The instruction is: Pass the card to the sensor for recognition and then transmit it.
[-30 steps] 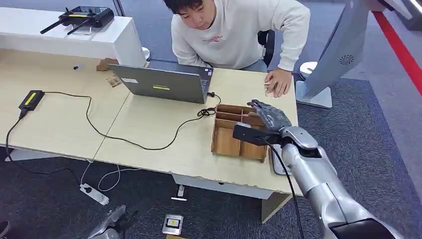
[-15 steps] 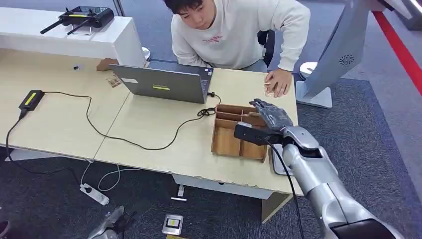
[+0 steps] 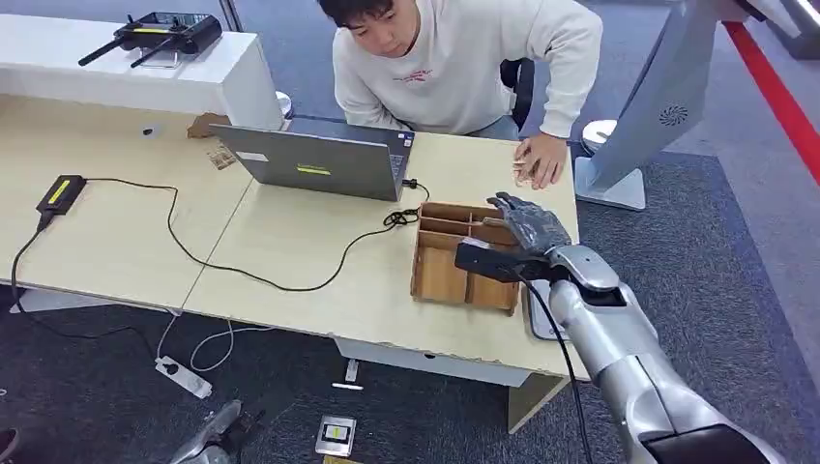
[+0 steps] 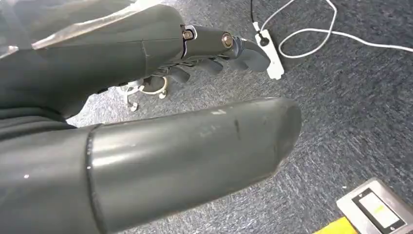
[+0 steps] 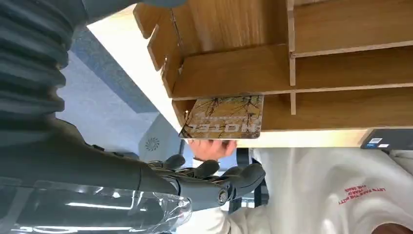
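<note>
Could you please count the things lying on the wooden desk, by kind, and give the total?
Laptop: 1
Wooden divided tray: 1
Hotel card in the tray: 1
Black box with yellow label: 1
Black cable: 1
Grey-white device: 1
Brown piece: 1
Small patterned card by the laptop: 1
Total: at least 8

The right hand (image 3: 527,224) hovers over the far right corner of a wooden divider tray (image 3: 437,278), its fingers spread, with open air between them and the tray's partitions. Beyond it, a seated person's hand (image 3: 541,159) rests flat on the desk (image 3: 319,261) edge, near the tray (the closest obstacle on that side). A laptop (image 3: 314,162) stands to the tray's left, its black cable (image 3: 290,280) looping across the desktop. Bare desk lies in front of the laptop. A card (image 5: 225,117) leans in the tray's end slot.
</note>
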Tool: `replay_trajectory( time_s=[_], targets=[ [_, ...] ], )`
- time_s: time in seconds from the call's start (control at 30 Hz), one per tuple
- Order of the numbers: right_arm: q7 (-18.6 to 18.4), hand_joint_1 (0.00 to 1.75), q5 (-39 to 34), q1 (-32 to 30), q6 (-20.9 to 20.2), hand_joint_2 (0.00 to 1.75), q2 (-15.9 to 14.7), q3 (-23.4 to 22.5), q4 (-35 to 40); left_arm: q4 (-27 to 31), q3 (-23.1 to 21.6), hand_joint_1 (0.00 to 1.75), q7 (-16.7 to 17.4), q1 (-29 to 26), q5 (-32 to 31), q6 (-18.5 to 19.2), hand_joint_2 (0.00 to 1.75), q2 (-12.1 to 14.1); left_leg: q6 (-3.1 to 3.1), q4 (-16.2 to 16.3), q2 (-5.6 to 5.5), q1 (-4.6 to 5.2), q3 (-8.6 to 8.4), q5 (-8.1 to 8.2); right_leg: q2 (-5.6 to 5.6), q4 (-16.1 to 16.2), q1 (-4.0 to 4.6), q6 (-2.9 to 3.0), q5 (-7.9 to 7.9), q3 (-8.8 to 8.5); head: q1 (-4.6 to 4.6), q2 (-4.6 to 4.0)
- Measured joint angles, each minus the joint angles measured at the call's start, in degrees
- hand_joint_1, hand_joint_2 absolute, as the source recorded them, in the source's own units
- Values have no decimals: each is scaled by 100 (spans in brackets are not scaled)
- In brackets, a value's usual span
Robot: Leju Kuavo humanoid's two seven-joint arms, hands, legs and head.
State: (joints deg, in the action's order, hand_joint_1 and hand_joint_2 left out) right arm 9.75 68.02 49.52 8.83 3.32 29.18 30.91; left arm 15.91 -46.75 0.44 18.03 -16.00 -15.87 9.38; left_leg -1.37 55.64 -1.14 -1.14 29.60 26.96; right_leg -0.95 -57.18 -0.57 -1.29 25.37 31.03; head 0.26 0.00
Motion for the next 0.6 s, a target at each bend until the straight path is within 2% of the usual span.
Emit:
replay_trajectory(
  time_s=[0.6],
  targets=[
    [-16,0,83,311,-6,175,-55,0,-105,0,79,0,2,20,-116,15,0,-20,0,0,0,0,0,0,0,0,0,0,0,0,0,0]
  ],
)
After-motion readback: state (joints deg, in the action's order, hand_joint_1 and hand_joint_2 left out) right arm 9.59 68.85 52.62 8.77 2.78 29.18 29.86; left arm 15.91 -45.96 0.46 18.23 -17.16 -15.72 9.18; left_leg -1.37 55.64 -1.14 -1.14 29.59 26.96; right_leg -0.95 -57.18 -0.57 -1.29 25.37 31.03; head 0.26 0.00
